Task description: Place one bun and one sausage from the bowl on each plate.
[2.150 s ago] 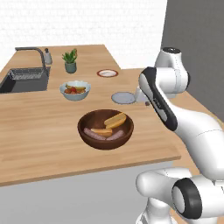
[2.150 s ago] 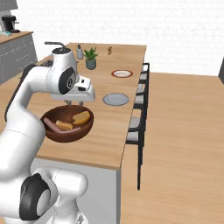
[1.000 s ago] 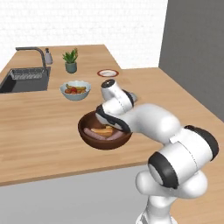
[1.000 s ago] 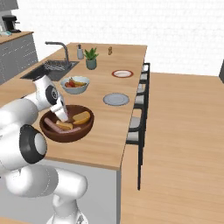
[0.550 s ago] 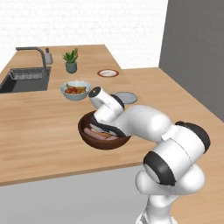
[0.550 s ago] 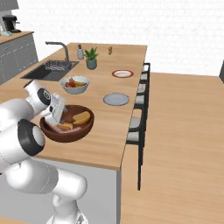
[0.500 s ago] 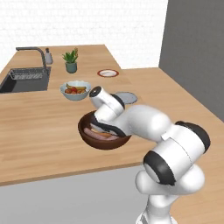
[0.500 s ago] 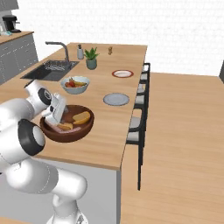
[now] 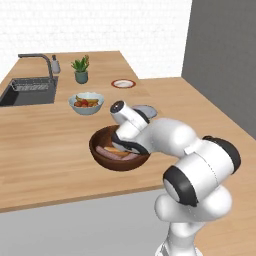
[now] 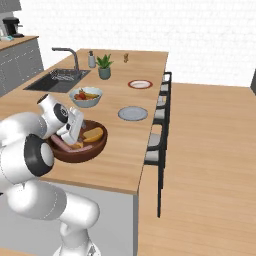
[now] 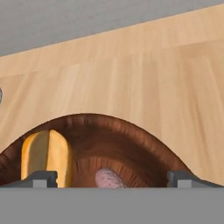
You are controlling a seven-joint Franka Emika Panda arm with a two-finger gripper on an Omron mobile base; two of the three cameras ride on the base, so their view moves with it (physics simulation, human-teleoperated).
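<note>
We see the gripper (image 11: 109,177) reaching down into the dark brown wooden bowl (image 9: 102,161), which sits on the wooden counter (image 9: 45,145) near its front edge, and in the hand view its two dark fingertips (image 11: 41,178) stand wide apart with nothing between them. In that view a yellow bun (image 11: 47,155) lies just beside the left fingertip, and the rounded end of a pink sausage (image 11: 109,178) shows between the two tips, low in the bowl. From the right base view we make out a bun (image 10: 93,134) against the bowl's far side and sausages (image 10: 62,143) along the near side, next to the hand. The plain pale grey plate (image 10: 133,113) lies on the counter just beyond the bowl, and the white plate with a red-brown rim (image 10: 140,84) sits farther back; both are bare. A pale bowl of fruit (image 9: 86,102) stands behind and to the left of the wooden bowl, with a sink (image 9: 27,91) and a small potted plant (image 9: 81,70) farther back.
</note>
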